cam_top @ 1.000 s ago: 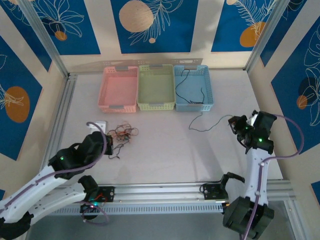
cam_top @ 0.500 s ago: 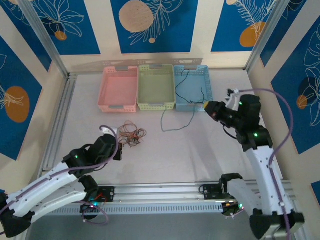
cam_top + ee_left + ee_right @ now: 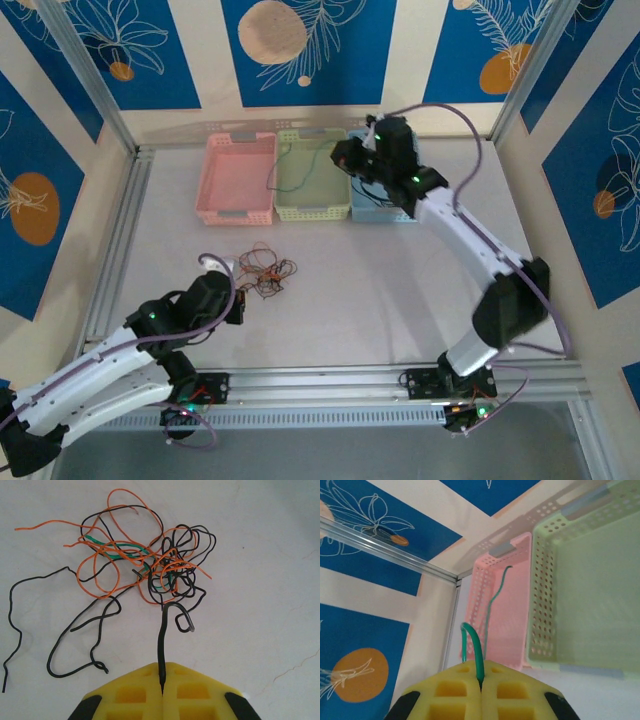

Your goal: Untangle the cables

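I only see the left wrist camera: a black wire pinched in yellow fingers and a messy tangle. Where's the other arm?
Observer: The right gripper is stretched out to the far baskets.
Kid: Is it holding anything?
Observer: Yes, it's shut on a green cable.
Kid: Where does that cable go?
Observer: Its loose end hangs over the pink basket.
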Tool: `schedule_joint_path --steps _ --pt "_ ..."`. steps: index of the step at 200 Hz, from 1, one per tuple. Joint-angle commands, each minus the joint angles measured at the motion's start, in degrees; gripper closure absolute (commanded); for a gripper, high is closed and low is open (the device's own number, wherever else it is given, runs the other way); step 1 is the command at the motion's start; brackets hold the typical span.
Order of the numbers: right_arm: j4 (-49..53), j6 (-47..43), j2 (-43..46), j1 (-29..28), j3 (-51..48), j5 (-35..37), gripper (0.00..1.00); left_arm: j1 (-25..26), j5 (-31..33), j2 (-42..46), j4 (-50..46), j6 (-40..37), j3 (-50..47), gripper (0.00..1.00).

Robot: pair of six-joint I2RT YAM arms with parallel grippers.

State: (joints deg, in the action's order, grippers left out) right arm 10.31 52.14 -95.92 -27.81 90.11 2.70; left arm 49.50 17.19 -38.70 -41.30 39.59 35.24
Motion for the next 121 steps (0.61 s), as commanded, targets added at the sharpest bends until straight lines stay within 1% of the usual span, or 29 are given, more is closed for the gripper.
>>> schedule_joint_path --steps 1,29,54,68,88,97,107,121 --pt "-1.9 2.3 -7.8 -1.3 9.3 4.1 1.0 -0.5 1.9 0.0 -0.6 1.1 -0.9 1.0" --pt "0.6 2.2 -20.8 -3.3 23.8 5.9 1.0 -0.5 2.9 1.5 -1.5 1.8 -1.3 1.0" --pt "7.7 -0.3 -33.0 -6.1 40.3 10.5 1.0 -0.5 2.8 2.7 -1.9 2.0 -1.6 1.0" --pt "10.8 -1.4 -39.4 -7.3 49.0 11.7 1.0 -0.5 2.7 2.7 -2.0 2.2 -1.6 1.0" --pt "15.9 -2.5 -46.8 -9.2 60.5 18.3 1.0 -0.5 2.3 2.7 -1.8 2.0 -1.8 1.0" --pt "16.2 -3.0 -48.7 -10.1 62.9 20.8 1.0 -0.5 2.3 2.7 -1.9 2.0 -1.8 1.0" --pt "14.7 -3.2 -49.6 -10.7 63.0 22.8 1.0 -0.5 2.3 2.9 -1.9 2.0 -1.9 1.0" --pt "11.9 -3.1 -50.3 -11.3 61.4 22.9 1.0 -0.5 2.3 3.1 -1.9 2.0 -2.1 1.0"
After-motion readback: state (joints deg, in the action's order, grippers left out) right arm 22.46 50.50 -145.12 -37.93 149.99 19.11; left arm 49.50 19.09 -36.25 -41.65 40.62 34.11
